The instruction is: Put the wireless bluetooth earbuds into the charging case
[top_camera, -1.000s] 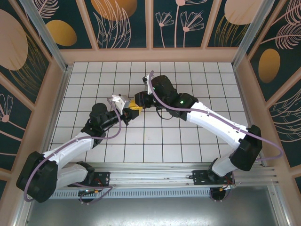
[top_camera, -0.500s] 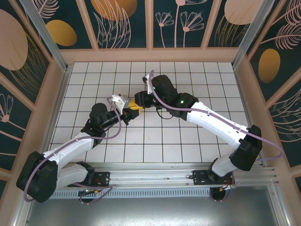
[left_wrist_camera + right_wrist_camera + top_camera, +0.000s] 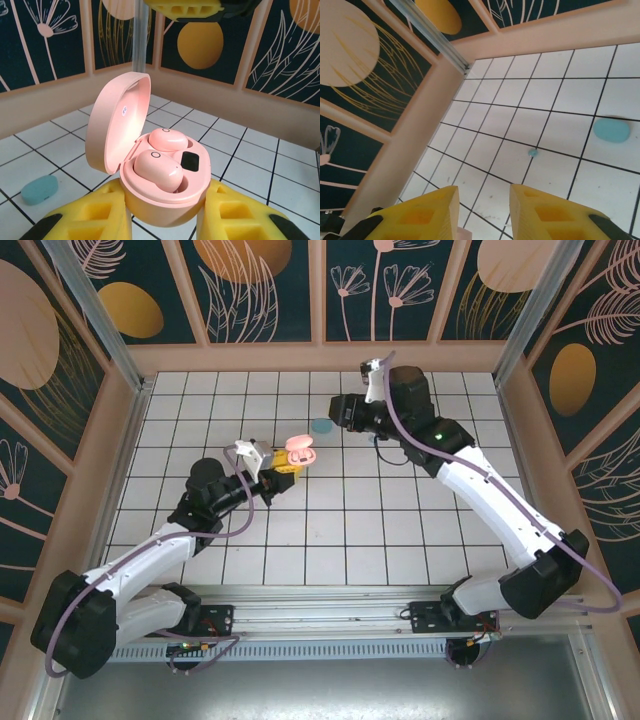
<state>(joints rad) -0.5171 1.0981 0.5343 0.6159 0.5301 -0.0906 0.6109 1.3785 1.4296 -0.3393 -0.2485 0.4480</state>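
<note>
Pink earbuds (image 3: 157, 170) both sit in their wells inside the pink charging case (image 3: 112, 130), one behind the other beside a small dark window, and the lid stands open. The left jaws are clamped on the lower body of that case, one yellow pad (image 3: 85, 220) on each side, holding it above the tabletop (image 3: 400, 530) near the middle of the tiled area, where the top view shows it too (image 3: 297, 450).

The right jaws are apart and empty, angled down toward the far left part of the tiles, a short way from the pink case. In the right wrist view a teal earbud (image 3: 533, 153) lies loose on a tile near a grout line, and the teal case (image 3: 611, 130) rests near it, apart from it and apparently closed. Whether a second teal bud is already inside that case cannot be told.

By this reading the pink half of the job is done apart from closing the lid. The teal half is left: the teal case needs opening, and the loose bud has to be picked up and seated. The bud is very small and lies flat on the tile, so it would be easy to nudge away.
</note>
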